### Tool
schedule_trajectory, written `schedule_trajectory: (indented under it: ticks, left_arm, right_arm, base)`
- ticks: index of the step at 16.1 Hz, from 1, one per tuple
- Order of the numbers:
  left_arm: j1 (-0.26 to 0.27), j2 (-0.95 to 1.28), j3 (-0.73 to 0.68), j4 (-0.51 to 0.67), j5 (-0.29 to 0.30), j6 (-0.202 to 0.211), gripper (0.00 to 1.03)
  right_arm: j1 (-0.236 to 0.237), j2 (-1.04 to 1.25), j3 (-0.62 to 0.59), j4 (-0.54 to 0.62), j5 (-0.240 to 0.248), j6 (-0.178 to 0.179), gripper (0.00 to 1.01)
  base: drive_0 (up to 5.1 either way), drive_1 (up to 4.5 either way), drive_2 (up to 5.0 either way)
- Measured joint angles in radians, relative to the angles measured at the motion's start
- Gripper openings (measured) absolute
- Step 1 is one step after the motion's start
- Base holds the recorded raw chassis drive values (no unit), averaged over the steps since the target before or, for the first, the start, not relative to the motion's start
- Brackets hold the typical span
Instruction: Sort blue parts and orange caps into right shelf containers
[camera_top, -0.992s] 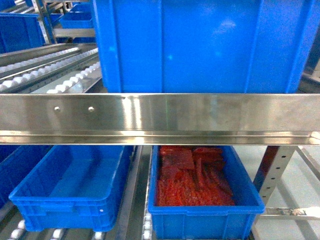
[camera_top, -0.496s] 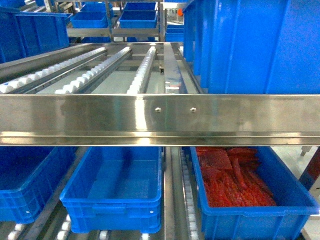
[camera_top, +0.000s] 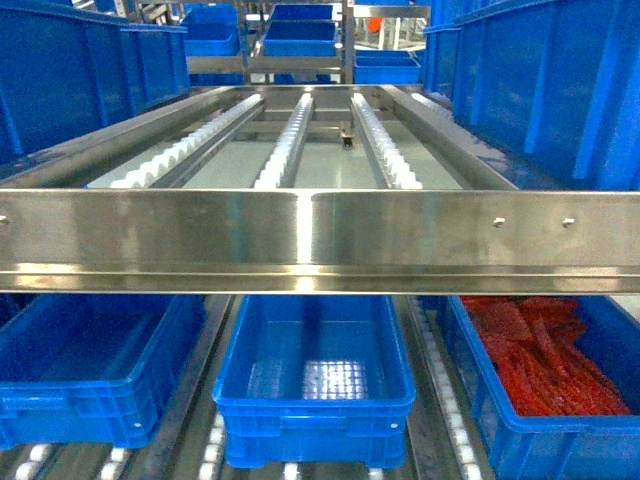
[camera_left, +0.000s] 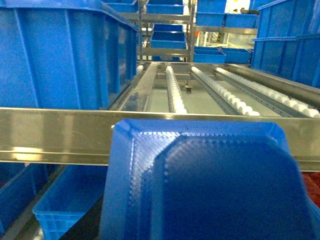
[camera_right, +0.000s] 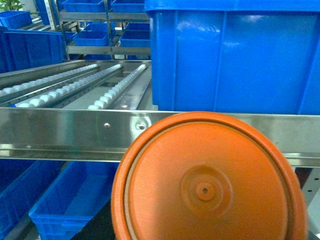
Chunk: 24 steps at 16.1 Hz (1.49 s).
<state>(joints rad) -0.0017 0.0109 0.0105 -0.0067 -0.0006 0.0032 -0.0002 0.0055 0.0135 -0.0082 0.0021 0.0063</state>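
**Two parts up close, crates all around the shelf rail**

Two things fill the wrist cameras right now. On the left wrist view a blue part (camera_left: 205, 185) sits right in front of the lens, lumpy with a textured face and a raised rim, blocking the lower middle of the picture. On the right wrist view an orange cap (camera_right: 207, 180) does the same, round end facing the camera with a small dimple in the middle. Neither hand itself shows in any view, so I can't tell how far open the fingers are, but they most likely grip these pieces; the parts sit very close to each lens.

From the head view, a shiny steel rail (camera_top: 320, 235) runs straight across the middle. Above it is the upper shelf level with white roller tracks (camera_top: 295, 140) running away from the camera, and big blue crates stand at both sides, one on the left (camera_top: 70, 85) and one on the right (camera_top: 555, 85).

Below the rail there are three open crates side by side on the lower rollers. The middle crate (camera_top: 315, 410) has nothing visible inside, just a reflection on its floor. The left crate (camera_top: 90, 400) also looks bare inside as far as I can see. The right crate (camera_top: 480, 380) holds a pile of red stuff (camera_top: 545, 365); what it is exactly I can't make out.

More blue crates sit on racks far in the background (camera_top: 300, 30).
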Motion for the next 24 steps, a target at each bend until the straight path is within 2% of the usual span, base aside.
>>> schedule_trajectory:
  ticks: [15, 24]
  left_arm:
    - [0.000, 0.000, 0.000, 0.000, 0.000, 0.000, 0.43]
    - [0.000, 0.000, 0.000, 0.000, 0.000, 0.000, 0.43]
  right_arm:
    - [0.000, 0.000, 0.000, 0.002, 0.000, 0.000, 0.44]
    - [0.000, 0.000, 0.000, 0.002, -0.006, 0.000, 0.44]
  base:
    - [-5.0, 2.41, 2.4]
    - [0.0, 0.00, 0.0]
